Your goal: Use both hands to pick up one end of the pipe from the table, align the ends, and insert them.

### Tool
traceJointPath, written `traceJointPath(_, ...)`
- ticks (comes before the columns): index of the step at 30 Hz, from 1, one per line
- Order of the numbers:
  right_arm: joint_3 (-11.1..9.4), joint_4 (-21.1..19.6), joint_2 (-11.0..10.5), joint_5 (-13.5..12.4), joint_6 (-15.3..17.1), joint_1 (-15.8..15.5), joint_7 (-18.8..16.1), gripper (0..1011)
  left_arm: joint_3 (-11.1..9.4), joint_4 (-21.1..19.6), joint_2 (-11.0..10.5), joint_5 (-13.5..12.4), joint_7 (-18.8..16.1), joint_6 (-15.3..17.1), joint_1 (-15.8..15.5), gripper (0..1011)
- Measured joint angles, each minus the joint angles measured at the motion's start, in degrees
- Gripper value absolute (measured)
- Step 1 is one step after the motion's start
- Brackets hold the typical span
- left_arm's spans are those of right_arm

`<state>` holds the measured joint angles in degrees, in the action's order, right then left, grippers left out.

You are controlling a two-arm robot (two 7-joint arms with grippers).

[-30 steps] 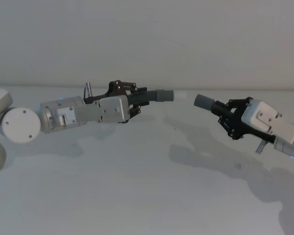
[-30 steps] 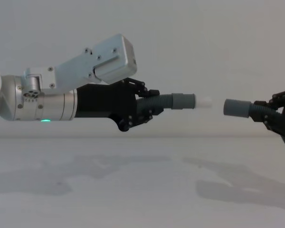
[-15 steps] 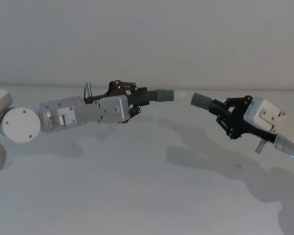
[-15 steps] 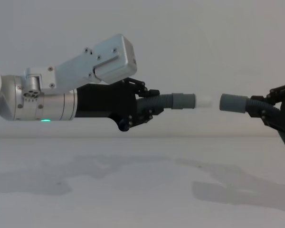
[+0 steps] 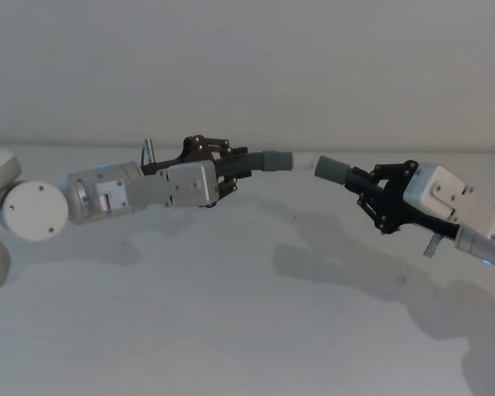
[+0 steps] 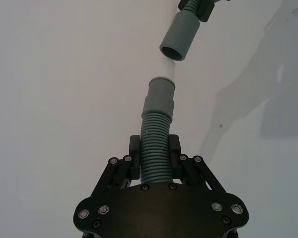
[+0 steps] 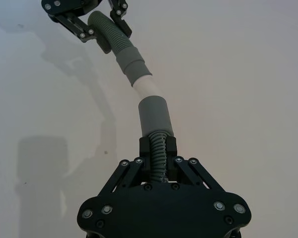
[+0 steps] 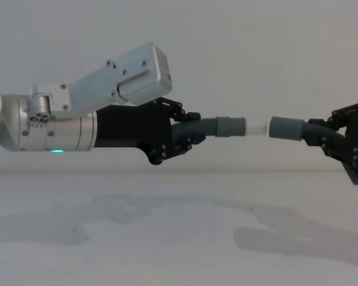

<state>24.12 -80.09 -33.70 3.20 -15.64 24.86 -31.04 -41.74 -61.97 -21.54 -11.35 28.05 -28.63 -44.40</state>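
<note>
Grey pipe pieces held end to end above the white table (image 8: 167, 238).

At mid-left of the chest view, the left gripper (image 8: 188, 136) has its fingers clamped on the ribbed left pipe piece (image 8: 218, 126), white tip (image 8: 257, 127) pointing right. At right, the right gripper (image 8: 325, 138) grips the right pipe piece (image 8: 286, 128), whose cuff sits just beside the tip, apparently not yet over it.
</note>
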Motion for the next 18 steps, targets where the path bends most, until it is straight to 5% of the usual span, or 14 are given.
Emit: traceJointPath(18,0.55,0.89,1.06,0.64,0.57,1.2,0.59,156,0.0,-0.01,0.0,0.0,0.0,0.01,0.0,313)
